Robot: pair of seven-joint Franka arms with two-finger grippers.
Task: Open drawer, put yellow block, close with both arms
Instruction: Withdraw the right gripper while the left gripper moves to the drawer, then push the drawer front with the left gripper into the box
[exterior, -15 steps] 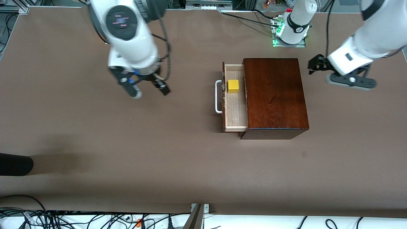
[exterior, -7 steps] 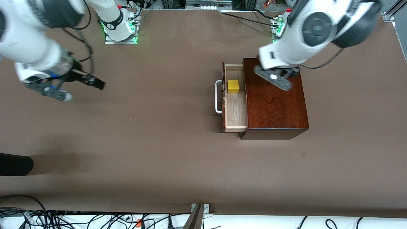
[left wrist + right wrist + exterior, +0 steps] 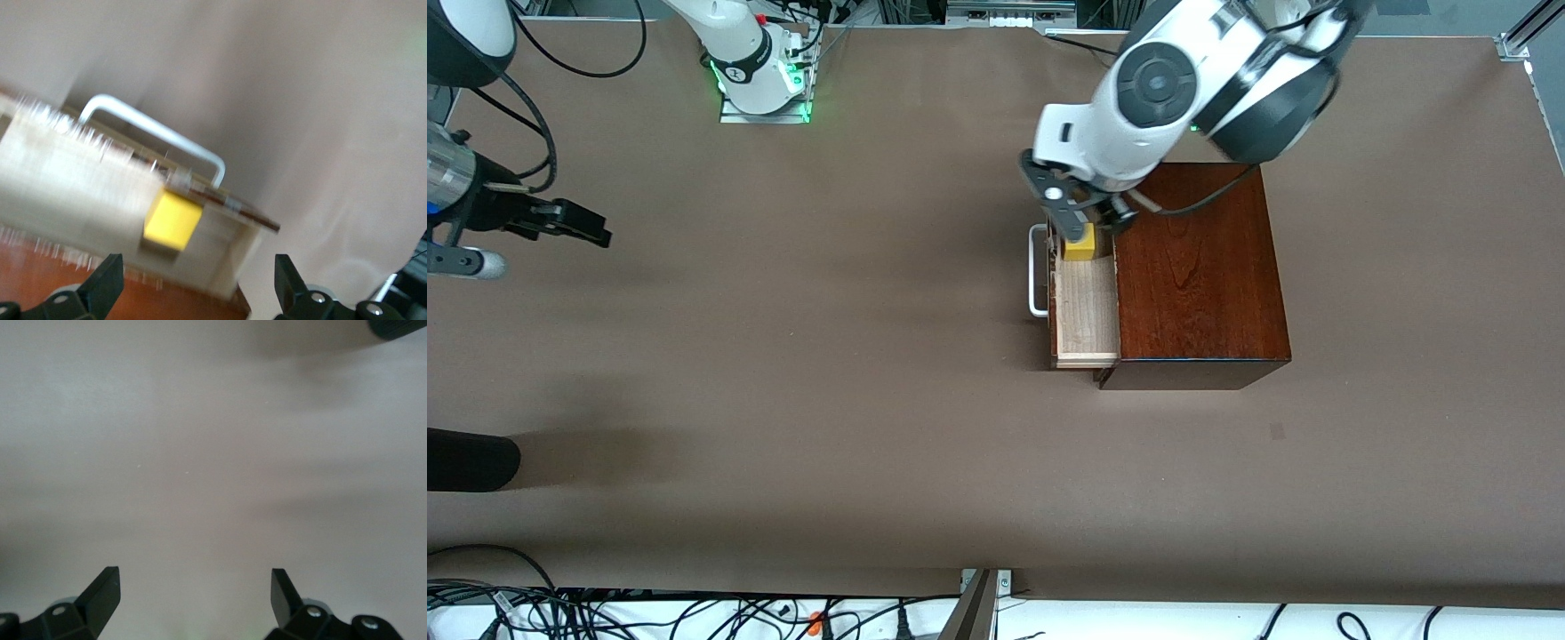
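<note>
The drawer (image 3: 1087, 311) stands pulled out of the dark reddish-brown box (image 3: 1196, 267), its white handle (image 3: 1037, 271) toward the right arm's end. The yellow block (image 3: 1079, 251) lies in the tray's end farther from the front camera. My left gripper (image 3: 1089, 227) is open and empty, over the block and that end of the drawer. The left wrist view shows the block (image 3: 172, 220), the handle (image 3: 157, 133) and the gripper (image 3: 197, 267), its fingers wide apart. My right gripper (image 3: 550, 252) is open and empty over bare table at the right arm's end, and shows in its wrist view (image 3: 193, 577).
A dark object (image 3: 471, 458) lies at the table's edge at the right arm's end, nearer the front camera. Cables (image 3: 605, 613) run along the near edge. The right arm's base (image 3: 760, 71) stands along the table's edge farthest from the front camera.
My left gripper has moved from beside the box, across its top, to over the drawer's end with the block. My right gripper has moved away toward its end of the table.
</note>
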